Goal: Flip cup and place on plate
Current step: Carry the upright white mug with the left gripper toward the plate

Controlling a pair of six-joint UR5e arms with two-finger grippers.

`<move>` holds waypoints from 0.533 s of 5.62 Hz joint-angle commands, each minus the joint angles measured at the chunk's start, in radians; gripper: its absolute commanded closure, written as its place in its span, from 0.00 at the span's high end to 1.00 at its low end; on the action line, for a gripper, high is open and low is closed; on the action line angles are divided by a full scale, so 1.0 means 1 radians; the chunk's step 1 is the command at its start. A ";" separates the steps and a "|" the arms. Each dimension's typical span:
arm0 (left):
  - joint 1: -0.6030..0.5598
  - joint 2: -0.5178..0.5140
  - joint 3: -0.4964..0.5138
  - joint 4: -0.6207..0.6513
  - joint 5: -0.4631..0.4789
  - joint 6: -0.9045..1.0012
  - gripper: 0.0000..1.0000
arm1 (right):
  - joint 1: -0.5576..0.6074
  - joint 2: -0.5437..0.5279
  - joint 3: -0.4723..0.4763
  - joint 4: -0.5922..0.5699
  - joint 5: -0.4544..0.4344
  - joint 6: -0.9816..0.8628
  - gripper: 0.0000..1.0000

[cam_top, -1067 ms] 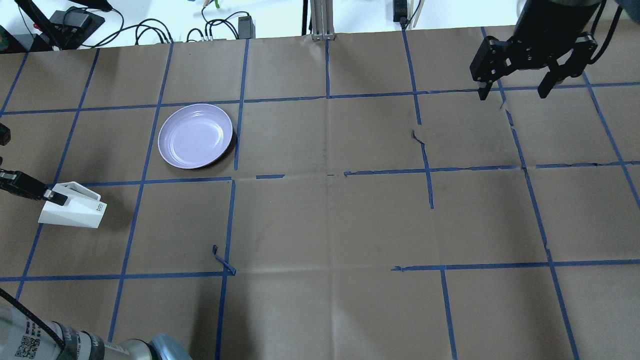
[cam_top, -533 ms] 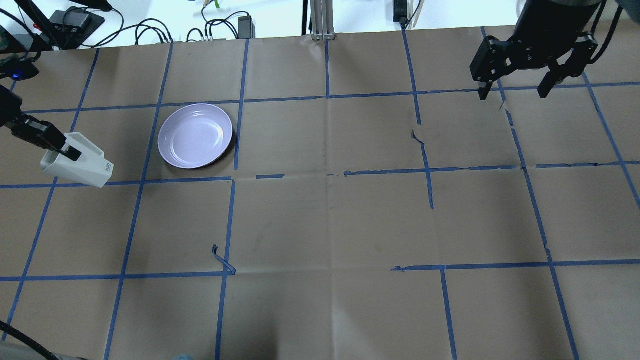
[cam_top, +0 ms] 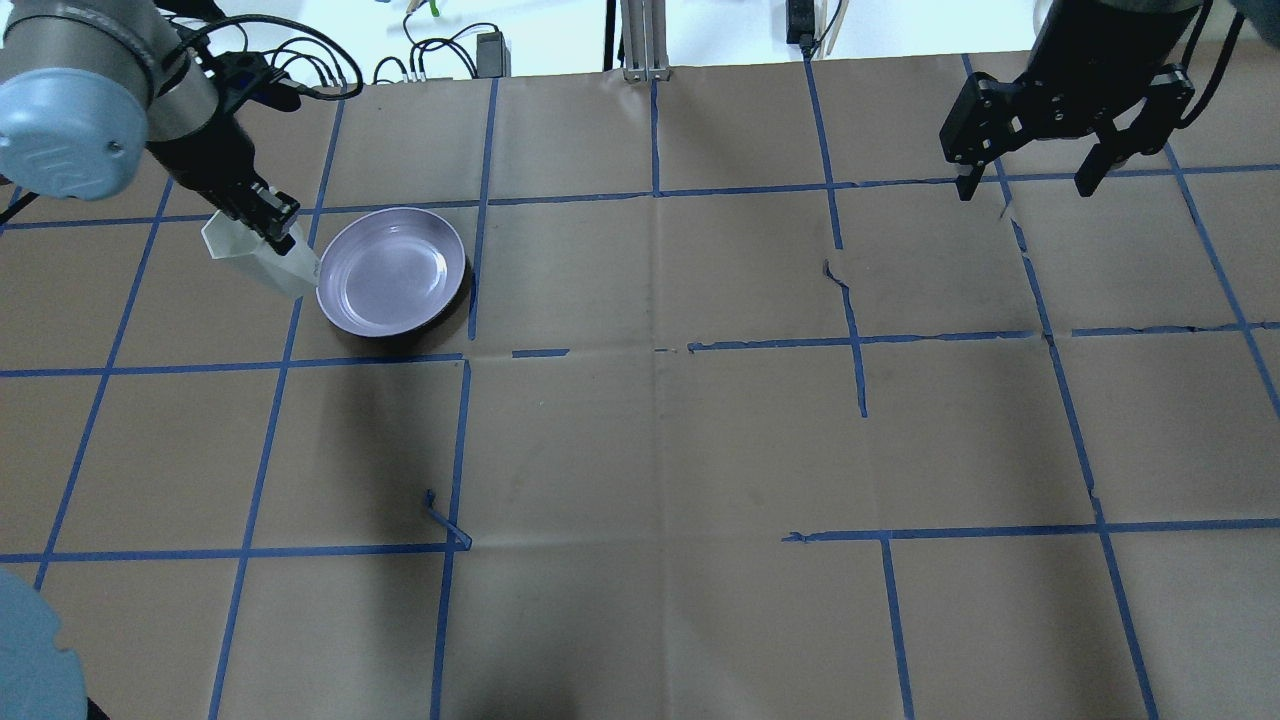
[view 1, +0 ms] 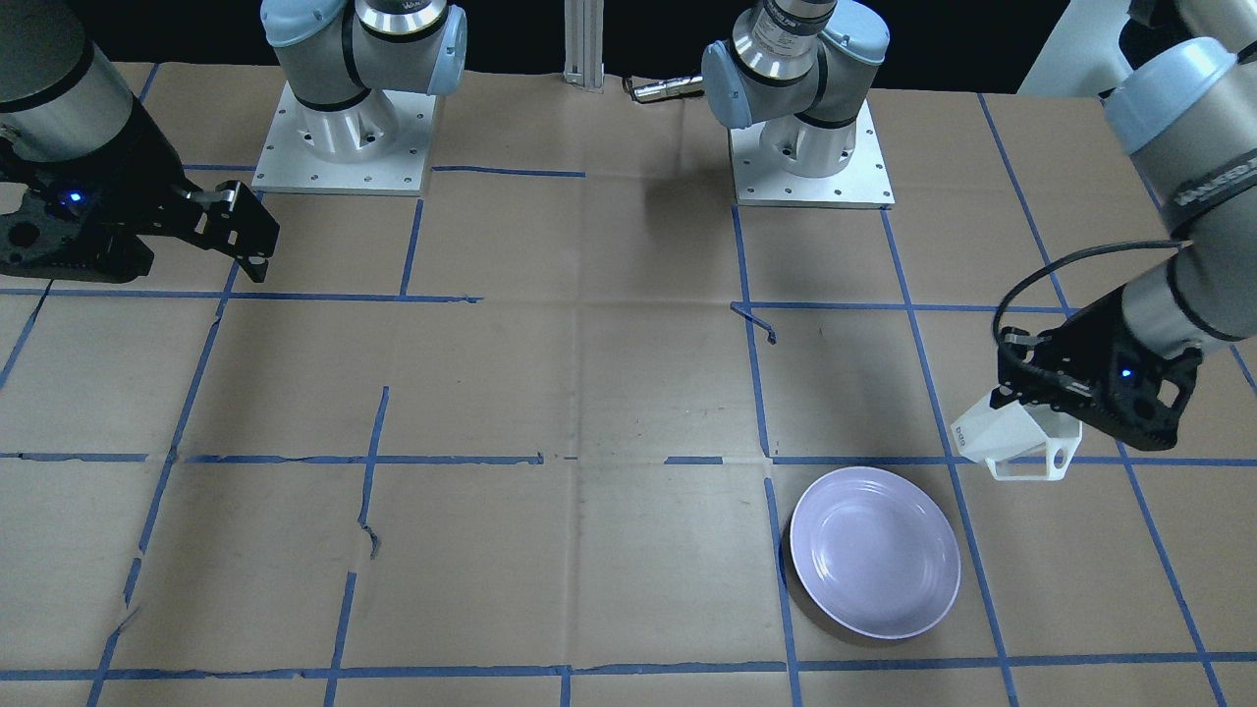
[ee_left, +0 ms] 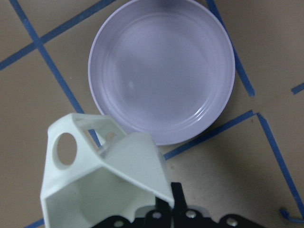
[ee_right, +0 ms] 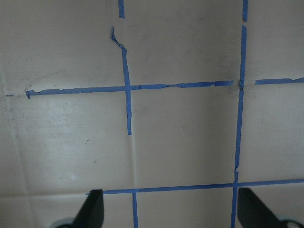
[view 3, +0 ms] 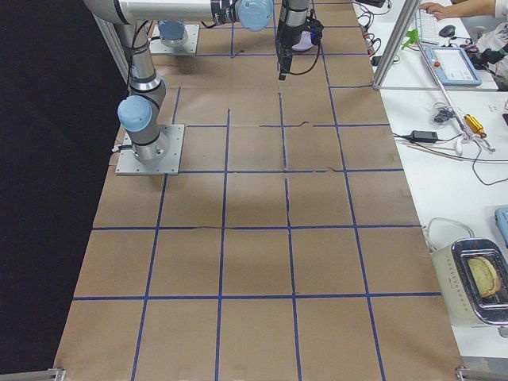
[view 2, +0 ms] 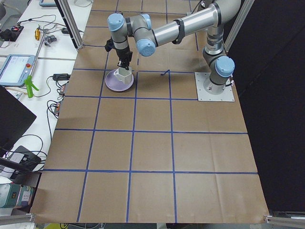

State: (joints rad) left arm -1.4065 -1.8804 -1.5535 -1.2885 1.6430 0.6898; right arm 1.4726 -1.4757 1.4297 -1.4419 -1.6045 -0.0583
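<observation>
The cup (cam_top: 262, 258) is white and faceted. It hangs tilted in the air, held at its rim by my left gripper (cam_top: 277, 222), which is shut on it. Its small base points down toward the left edge of the lavender plate (cam_top: 392, 272). In the front view the cup (view 1: 1016, 437) hangs above the table just behind the plate (view 1: 874, 552), under the left gripper (view 1: 1033, 398). The left wrist view looks into the cup (ee_left: 99, 185), with its handle on the left and the plate (ee_left: 161, 71) beyond. My right gripper (cam_top: 1025, 188) is open and empty at the far right.
The table is covered in brown paper with a blue tape grid. A loose curl of tape (cam_top: 447, 525) sticks up near the front left. Cables (cam_top: 300, 60) and an aluminium post (cam_top: 645, 40) line the far edge. The two arm bases (view 1: 810, 147) stand at the near edge.
My left gripper has lifted the cup off the table at the left and carried it away and to the right, up to the plate's left edge. The right arm has not moved.
</observation>
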 commanded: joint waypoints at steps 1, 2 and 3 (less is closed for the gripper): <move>-0.107 -0.060 -0.066 0.207 0.040 -0.032 0.00 | 0.000 0.000 0.000 0.000 0.000 0.000 1.00; -0.108 -0.072 -0.113 0.259 0.038 -0.029 0.00 | 0.000 0.000 0.000 0.000 0.000 0.000 1.00; -0.108 -0.086 -0.117 0.259 0.037 -0.029 0.00 | 0.000 0.000 0.000 0.000 0.000 0.000 1.00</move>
State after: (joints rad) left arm -1.5115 -1.9527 -1.6557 -1.0477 1.6805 0.6612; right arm 1.4727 -1.4758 1.4297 -1.4419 -1.6046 -0.0583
